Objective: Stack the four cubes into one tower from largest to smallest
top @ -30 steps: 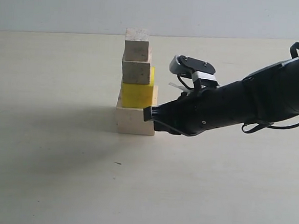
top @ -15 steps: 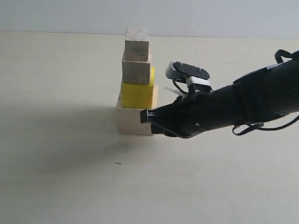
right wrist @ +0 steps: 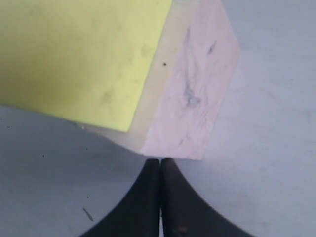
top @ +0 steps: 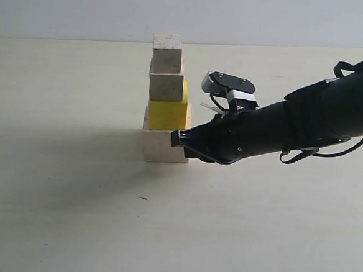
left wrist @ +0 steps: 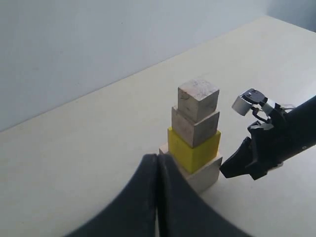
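The tower stands on the table: the large pale wooden cube [top: 161, 146] at the bottom, the bright yellow cube [top: 167, 114] on it, the medium pale cube [top: 166, 84] above, and the small pale cube [top: 166, 54] on top. My right gripper [top: 176, 137] is shut, its tips touching the large cube's front face near its right edge. Up close, the right gripper [right wrist: 160, 161] meets the large cube [right wrist: 192, 84] below the yellow cube [right wrist: 79, 54]. My left gripper [left wrist: 157, 158] is shut and empty, apart from the tower [left wrist: 195, 133].
The pale table [top: 70, 215] extends around the tower to a grey wall [top: 271, 18] behind. My right arm [top: 307, 123] reaches in from the right, low over the table. A small dark speck [top: 142, 198] lies in front of the tower.
My right gripper advanced left until its shut tips reached the large cube's front face. The tower has shifted very slightly.
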`<state>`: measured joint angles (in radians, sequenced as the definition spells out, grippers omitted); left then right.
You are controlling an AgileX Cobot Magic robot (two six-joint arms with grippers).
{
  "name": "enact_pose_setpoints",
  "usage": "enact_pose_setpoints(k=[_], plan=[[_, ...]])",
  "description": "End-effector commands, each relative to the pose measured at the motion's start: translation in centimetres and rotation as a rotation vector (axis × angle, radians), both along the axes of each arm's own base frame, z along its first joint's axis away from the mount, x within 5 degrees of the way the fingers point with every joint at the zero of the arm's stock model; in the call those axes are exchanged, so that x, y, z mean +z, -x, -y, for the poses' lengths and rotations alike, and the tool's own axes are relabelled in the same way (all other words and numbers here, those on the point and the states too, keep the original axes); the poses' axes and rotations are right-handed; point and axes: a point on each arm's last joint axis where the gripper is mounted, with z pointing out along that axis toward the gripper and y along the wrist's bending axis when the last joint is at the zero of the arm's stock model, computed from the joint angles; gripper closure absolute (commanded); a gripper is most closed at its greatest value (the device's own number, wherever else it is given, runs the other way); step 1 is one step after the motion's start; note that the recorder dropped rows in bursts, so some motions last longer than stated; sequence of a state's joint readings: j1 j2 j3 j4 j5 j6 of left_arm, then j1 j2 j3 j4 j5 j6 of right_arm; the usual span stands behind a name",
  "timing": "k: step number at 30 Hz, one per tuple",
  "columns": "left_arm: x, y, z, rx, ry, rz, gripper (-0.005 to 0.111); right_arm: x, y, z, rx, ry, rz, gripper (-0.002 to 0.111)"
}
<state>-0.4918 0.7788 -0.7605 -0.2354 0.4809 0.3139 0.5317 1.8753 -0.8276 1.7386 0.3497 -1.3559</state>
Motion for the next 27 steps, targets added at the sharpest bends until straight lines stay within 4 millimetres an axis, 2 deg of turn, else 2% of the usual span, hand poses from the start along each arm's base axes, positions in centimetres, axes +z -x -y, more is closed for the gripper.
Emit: enact_pose_setpoints(k=[1,4,8,12,16,17,22,27], plan=[[0.0,0.1,-0.1,0.007,0.016,-0.005,0.107,0.2,-0.3,0.0,-0.005,-0.001,0.012,0.108],[0.0,0.1,-0.1,0.007,0.016,-0.005,0.107,0.3,0.0,0.1,-0.004,-0.007,0.008,0.108],[0.0,0.1,-0.1,0.007,0.017,-0.003,0.107,1.2,1.7,1.2,-0.032,-0.01,-0.007,0.108],[0.0,0.1,-0.1,0.007,0.017,-0.003,0.107,3.3,3.3,2.5,-0.03,0.003,0.061,0.108],[0.0,0.1,-0.1,0.007,0.017,-0.003,0.107,8.1,4.6,3.8,-0.028,-0.006,0.23,0.108],[-0.1,0.0,-0.1,0.009,0.018,-0.002,0.107,9.8,5.0,4.4,-0.042,-0.002,0.306,0.108],[-0.3,0.0,-0.1,0.012,0.02,0.002,0.107,14.5,6.4,6.2,-0.058,0.021,0.542,0.108],[-0.4,-0.1,-0.1,0.017,0.026,0.013,0.107,19.0,8.3,8.8,-0.18,0.021,0.769,0.108]])
